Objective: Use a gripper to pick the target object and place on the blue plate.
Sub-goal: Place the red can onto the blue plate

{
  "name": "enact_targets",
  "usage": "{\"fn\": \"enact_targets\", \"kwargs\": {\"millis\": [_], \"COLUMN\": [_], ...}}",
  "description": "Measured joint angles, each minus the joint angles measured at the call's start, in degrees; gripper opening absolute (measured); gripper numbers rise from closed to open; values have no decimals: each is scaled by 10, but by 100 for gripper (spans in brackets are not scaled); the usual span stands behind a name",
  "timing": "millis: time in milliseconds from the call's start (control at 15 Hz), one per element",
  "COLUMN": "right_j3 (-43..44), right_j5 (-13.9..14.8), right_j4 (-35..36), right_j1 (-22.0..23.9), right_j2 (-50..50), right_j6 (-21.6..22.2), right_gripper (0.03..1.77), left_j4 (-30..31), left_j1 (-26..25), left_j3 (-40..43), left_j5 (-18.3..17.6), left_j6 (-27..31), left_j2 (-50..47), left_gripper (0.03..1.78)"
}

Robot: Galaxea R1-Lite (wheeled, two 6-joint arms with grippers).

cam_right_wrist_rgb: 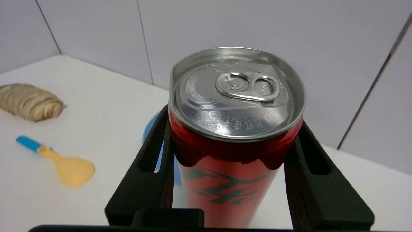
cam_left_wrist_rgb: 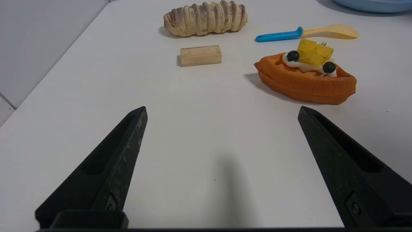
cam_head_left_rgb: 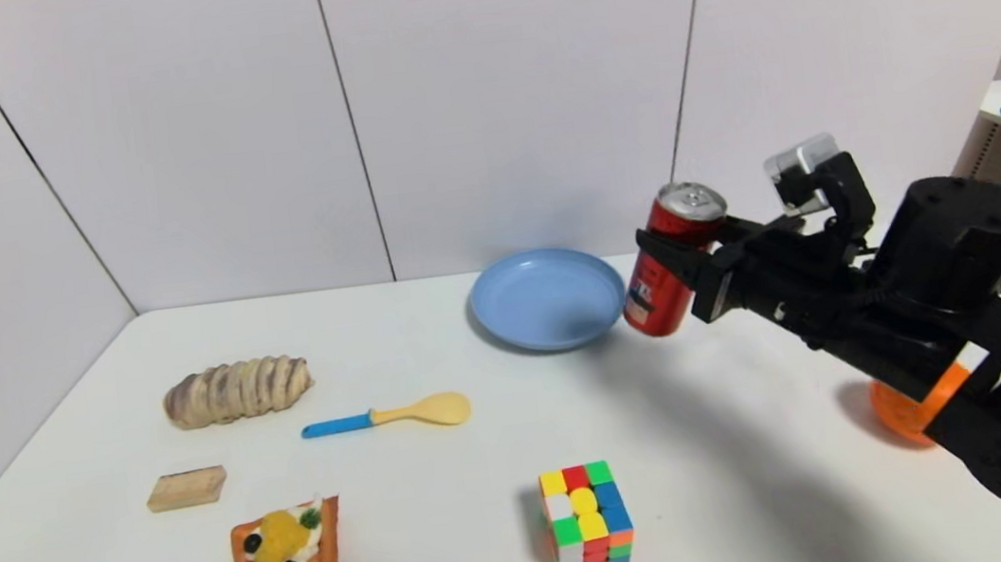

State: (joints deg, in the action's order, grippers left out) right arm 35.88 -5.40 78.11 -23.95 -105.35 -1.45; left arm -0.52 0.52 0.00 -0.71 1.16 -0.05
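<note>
R gripper (cam_head_left_rgb: 663, 263) is clenched on the red can (cam_head_left_rgb: 672, 262) just under its silver top, holding it off the table (cam_head_left_rgb: 455, 535), tilted, right beside the blue plate (cam_head_left_rgb: 547, 299) at its right rim w/ the can's base about level w/ the plate edge. L gripper (cam_left_wrist_rgb: 222, 161) sits low over the table nearer the robot than the plate, jaws spread wide w/ nothing between; a wood block (cam_left_wrist_rgb: 200, 55), bread roll (cam_left_wrist_rgb: 206, 17), waffle cake (cam_left_wrist_rgb: 305, 77) & spoon (cam_left_wrist_rgb: 305, 33) lie ahead of it.
</note>
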Motion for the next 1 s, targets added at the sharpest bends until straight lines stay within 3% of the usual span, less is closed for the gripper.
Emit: {"fn": "enact_targets", "kwargs": {"millis": [667, 1000], "right_j3": [324, 414], "right_j5": [-2, -3], "right_j4": [-192, -234], "right_j1": [-11, -39], "right_j2": [-135, -211], "right_j6": [2, 0], "right_gripper": [91, 91], "left_j4": [0, 0], "left_j1": [0, 0], "left_j3": [0, 0], "left_j5": [0, 0], "left_j6": [0, 0], "left_j2": [0, 0], "left_gripper": [169, 169]}}
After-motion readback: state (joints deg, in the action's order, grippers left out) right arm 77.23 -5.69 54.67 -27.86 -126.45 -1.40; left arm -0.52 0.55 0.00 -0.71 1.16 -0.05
